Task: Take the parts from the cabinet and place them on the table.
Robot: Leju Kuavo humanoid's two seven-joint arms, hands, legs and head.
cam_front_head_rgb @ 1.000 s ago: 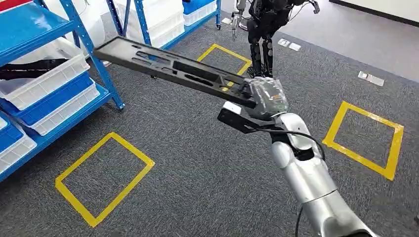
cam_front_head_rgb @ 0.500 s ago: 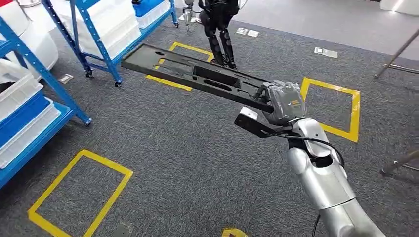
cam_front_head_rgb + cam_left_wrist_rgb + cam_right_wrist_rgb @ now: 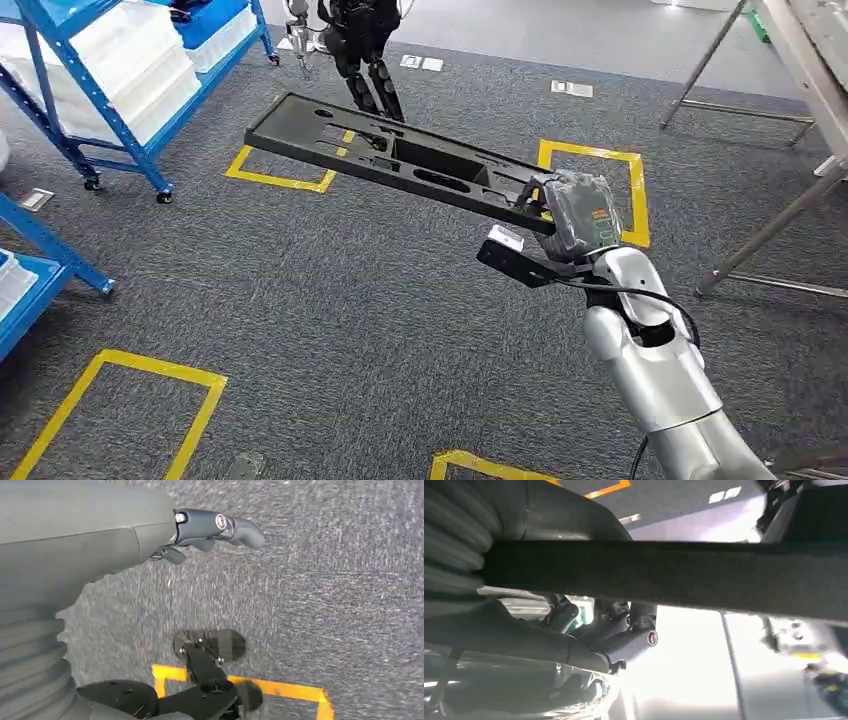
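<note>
- Nearest, at the lower right of the head view, the silver right arm rises from the bottom edge toward the middle of the frame.
- At its end, right of centre, the right robot hand is wrapped in clear plastic and its fingers are closed on one end of the long black part.
- The long black part is a flat, slotted panel; it hangs in the air above the floor, slanting from the robot hand toward the upper left of the frame, touching nothing else.
- In the right wrist view the same part crosses the picture as a dark bar, with the dark fingers curled beside it.
- In the left wrist view the left robot hand hangs over the grey carpet; its dark fingers are open with nothing in them.
- Yellow tape squares mark the carpet: one at lower left, one behind the right robot hand, one under the part's far end.
- At the left edge stand blue shelving racks carrying white bins.
- At the right edge, slanted metal legs of the bench show.
- Farthest, at top centre, are the dark legs of another robot.
</note>
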